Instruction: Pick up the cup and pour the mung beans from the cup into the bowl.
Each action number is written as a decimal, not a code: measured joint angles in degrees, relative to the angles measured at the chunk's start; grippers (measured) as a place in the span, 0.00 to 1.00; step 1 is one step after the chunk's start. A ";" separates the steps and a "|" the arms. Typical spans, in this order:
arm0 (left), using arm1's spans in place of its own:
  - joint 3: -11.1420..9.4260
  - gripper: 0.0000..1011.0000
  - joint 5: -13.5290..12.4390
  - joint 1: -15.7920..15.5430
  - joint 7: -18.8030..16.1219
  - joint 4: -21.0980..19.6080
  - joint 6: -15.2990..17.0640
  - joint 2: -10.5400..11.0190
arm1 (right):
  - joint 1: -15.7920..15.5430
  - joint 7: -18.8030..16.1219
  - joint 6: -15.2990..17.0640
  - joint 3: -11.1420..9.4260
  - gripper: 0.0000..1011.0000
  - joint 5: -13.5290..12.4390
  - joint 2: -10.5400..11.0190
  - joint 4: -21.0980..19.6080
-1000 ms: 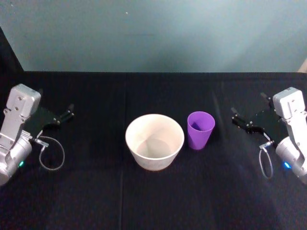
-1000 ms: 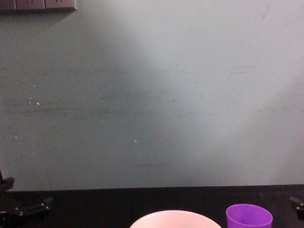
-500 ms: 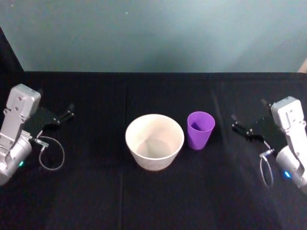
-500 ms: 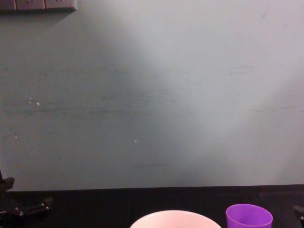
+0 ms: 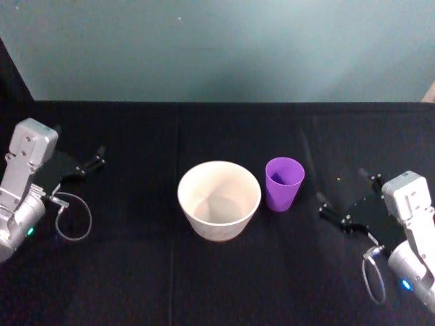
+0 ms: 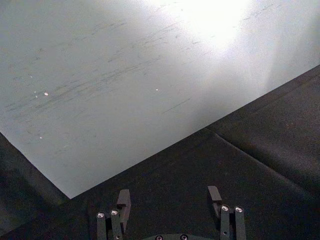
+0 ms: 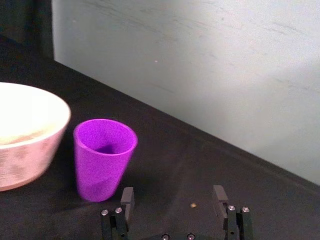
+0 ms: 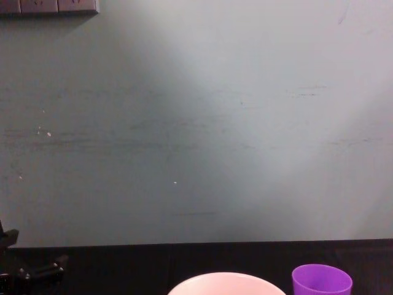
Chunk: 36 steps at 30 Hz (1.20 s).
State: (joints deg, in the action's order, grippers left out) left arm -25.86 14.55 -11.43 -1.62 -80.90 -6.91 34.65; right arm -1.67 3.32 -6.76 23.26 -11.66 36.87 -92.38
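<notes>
Black cloth table (image 5: 217, 285) w/ bowl (image 5: 217, 231), cup (image 5: 283, 187); teal wall (image 5: 217, 47) behind.

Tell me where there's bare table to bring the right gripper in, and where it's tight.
Bare black cloth lies between the cup and the open right gripper, a free way in from the robot's right. More bare cloth runs from the bowl to the left gripper, and in front of both vessels. Tight: the narrow gap between cup and bowl.

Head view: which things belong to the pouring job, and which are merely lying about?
Job: cup; bowl; right gripper, open, right of the cup.
Lying about: left gripper, parked open at far left; black tablecloth; wall.
</notes>
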 joint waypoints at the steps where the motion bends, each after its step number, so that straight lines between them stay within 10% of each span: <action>1: 0.00 0.99 0.00 0.00 0.00 0.00 0.00 0.00 | -0.70 -0.34 0.12 -0.16 0.99 -0.28 0.01 -0.70; 13: 0.00 0.99 0.00 0.00 0.00 0.00 0.00 0.00 | -2.95 -5.22 -0.36 -0.76 0.99 -4.17 -1.91 -2.25; 36: 0.00 0.99 0.00 0.00 0.00 0.00 0.00 0.00 | 3.52 -13.49 -1.01 -0.79 0.99 -6.76 -9.24 6.15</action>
State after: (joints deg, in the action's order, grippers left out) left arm -25.86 14.55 -11.43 -1.62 -80.90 -6.91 34.65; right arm 1.86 -10.18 -7.77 22.46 -18.42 27.63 -86.23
